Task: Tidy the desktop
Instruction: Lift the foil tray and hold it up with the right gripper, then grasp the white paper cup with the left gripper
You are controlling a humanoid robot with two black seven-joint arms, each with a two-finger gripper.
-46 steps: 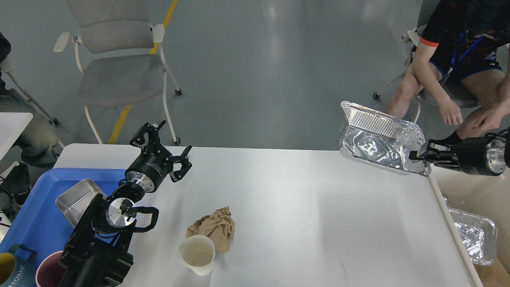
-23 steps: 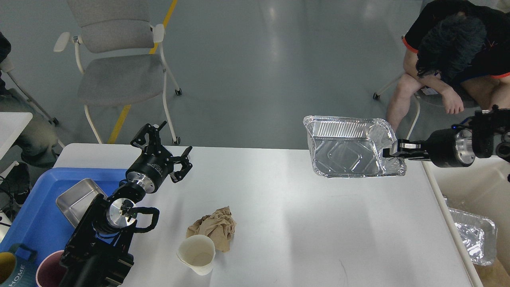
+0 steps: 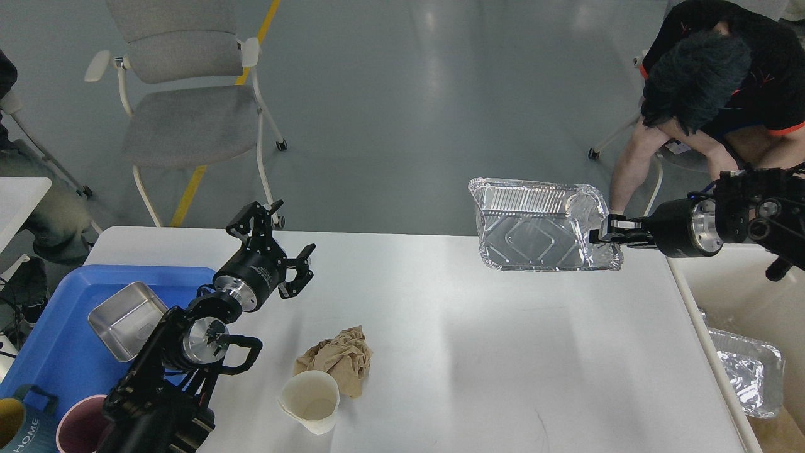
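Note:
The white desktop (image 3: 478,352) fills the lower view. My right gripper (image 3: 605,231) is shut on the right rim of a crumpled aluminium foil tray (image 3: 534,225) and holds it in the air over the desktop's far right edge. My left gripper (image 3: 277,242) is open and empty above the desktop's far left part. A crumpled brown paper (image 3: 339,358) and a white paper cup (image 3: 310,401) standing upright sit on the desktop near the front, to the right of my left arm.
A blue tray (image 3: 56,358) at the left holds a metal pan (image 3: 126,319), with a pink cup (image 3: 78,433) and a mug (image 3: 16,428) at its front. A beige bin (image 3: 723,296) right of the desktop holds another foil tray (image 3: 748,374). A seated person (image 3: 704,94) is at back right and a chair (image 3: 188,107) at back left.
My right gripper carried the foil tray leftward and turned it from tilted over the desktop's far right corner to more level over the desktop's edge. My left gripper shifted slightly right. The person leaned forward.

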